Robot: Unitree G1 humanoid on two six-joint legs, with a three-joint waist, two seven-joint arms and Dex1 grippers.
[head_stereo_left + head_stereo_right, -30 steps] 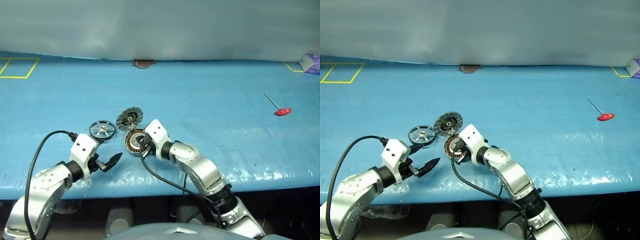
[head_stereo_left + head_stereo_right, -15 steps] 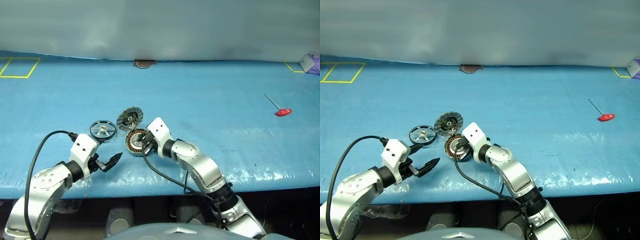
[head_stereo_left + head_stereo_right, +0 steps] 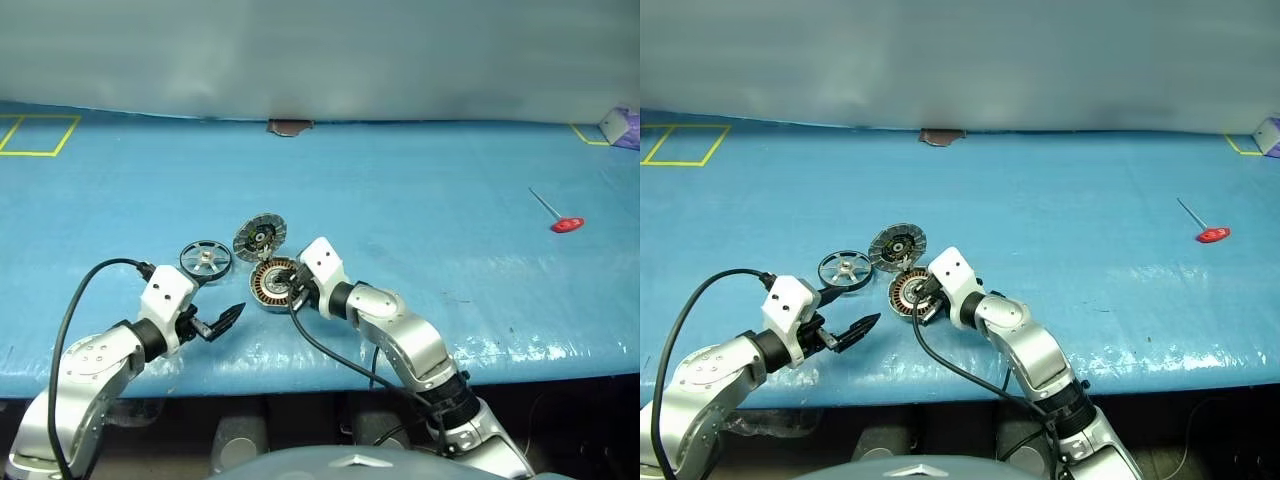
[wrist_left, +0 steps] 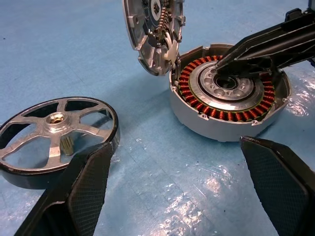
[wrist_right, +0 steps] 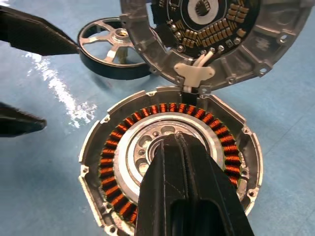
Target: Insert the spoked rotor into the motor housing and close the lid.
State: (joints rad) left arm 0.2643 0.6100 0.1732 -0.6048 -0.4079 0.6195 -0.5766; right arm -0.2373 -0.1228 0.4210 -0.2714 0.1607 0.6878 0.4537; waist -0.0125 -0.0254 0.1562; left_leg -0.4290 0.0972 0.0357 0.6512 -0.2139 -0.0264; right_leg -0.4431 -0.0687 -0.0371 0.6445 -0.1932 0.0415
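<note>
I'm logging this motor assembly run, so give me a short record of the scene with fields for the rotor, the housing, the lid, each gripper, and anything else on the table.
spoked rotor: flat on the blue table, outside the housing, not held
motor housing: open, copper windings showing, no rotor inside
lid: swung up, standing tilted at the housing's rim
left gripper: open, holding nothing, near the rotor and housing
right gripper: shut, fingertips over the housing's silver centre; contact cannot be told
other: red-handled tool lying far off to the right

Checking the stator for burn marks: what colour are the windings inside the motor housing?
Bright copper-orange, ringed evenly around the silver centre of the round grey metal motor housing; clearest in the right wrist view.
</note>
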